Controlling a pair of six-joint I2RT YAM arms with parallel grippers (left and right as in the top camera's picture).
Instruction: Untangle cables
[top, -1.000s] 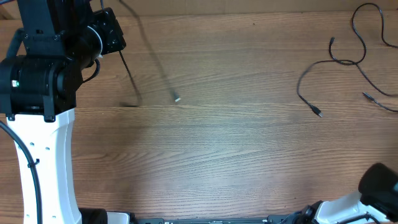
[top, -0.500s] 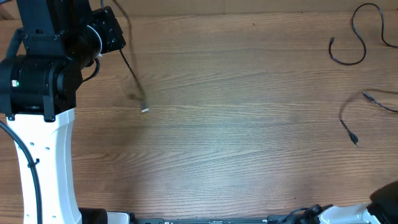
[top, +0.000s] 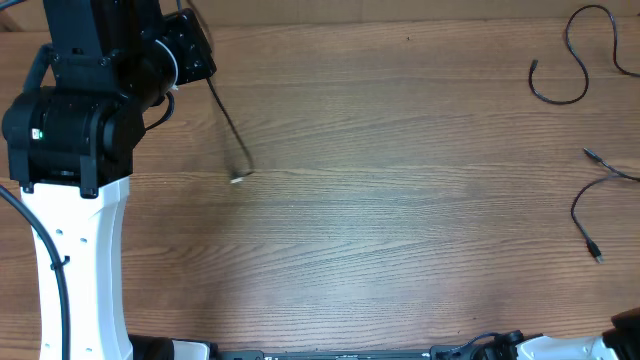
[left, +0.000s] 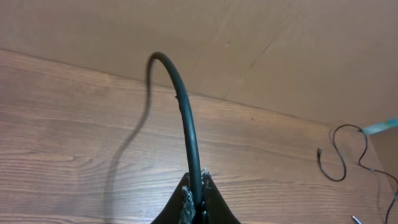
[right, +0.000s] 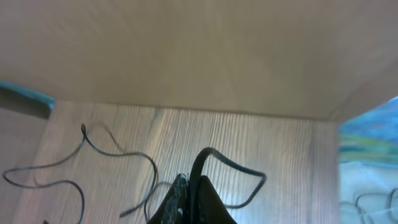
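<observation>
Overhead: I've one cable (top: 228, 122) at 10 o'clock, left gripper (left: 198, 198) clamped on it; right gripper (right: 188, 194) seemingly pinching another, blurred. Other cables (top: 558, 72) at 2 o'clock. Separate slowly, plugs free.

The left arm (top: 80, 250) at frame left has a white link with small screws, black joint housings and a green light (top: 38, 133). A black cord (top: 60, 290) runs alongside it. The left gripper (left: 196, 182) is black.
</observation>
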